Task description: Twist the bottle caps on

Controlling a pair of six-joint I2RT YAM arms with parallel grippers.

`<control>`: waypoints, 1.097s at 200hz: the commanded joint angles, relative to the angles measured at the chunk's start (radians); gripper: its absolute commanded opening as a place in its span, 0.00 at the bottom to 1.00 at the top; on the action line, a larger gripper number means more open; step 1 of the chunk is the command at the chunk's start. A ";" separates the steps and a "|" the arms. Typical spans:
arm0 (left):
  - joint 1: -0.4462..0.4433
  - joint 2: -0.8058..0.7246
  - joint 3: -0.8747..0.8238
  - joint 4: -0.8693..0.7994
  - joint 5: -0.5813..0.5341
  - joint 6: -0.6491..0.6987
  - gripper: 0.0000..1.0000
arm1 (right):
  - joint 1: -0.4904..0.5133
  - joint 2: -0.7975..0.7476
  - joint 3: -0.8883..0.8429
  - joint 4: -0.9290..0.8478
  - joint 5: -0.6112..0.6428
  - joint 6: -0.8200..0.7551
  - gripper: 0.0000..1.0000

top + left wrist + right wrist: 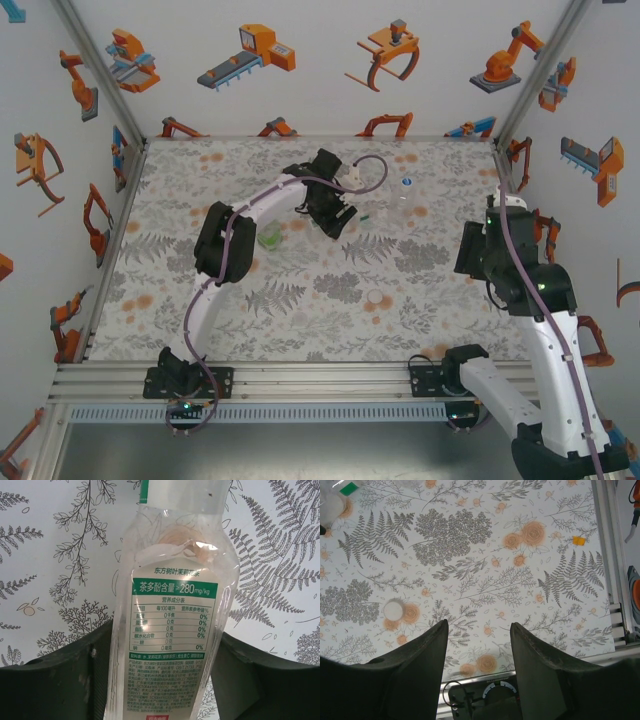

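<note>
fern and orange-flower cloth covers the desk, between white walls. my left pincer seems to pinch the labelled bottle on both sides of its lower body. the neck runs out of the top edge of the wrist view, so i cannot tell if a cap is on it. my right pincer is spread with nothing between, above the cloth, and a white cap lies on the desk well apart from it.

i judge the danger is in the thin clear wall. if i press too much, it dents; if too little, the bottle may turn together with the cap during screwing, or slide out. the small flat cap may also be pushed away instead of gripped, or sit crooked on the thread.

on the label i read a green band "茶多酚含量≥280mg/kg", above it faintly "东方树叶茉莉花茶", and below it "营养成分表" with a column of 0%. the finer print is too small to read.
</note>
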 commanded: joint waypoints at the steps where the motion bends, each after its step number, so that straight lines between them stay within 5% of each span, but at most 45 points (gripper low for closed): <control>1: -0.001 0.032 -0.005 -0.029 0.028 -0.012 0.58 | -0.004 -0.006 -0.008 -0.014 0.024 0.004 0.51; 41: -0.002 0.021 -0.002 -0.026 0.042 -0.021 0.46 | -0.005 -0.006 -0.013 -0.012 0.018 0.002 0.51; 97: -0.002 -0.078 -0.059 0.021 0.048 -0.063 0.45 | -0.004 0.002 -0.039 0.034 -0.024 0.001 0.51; 219: 0.011 -0.655 -0.560 0.445 0.153 -0.268 0.44 | 0.000 0.124 -0.152 0.238 -0.271 0.007 0.50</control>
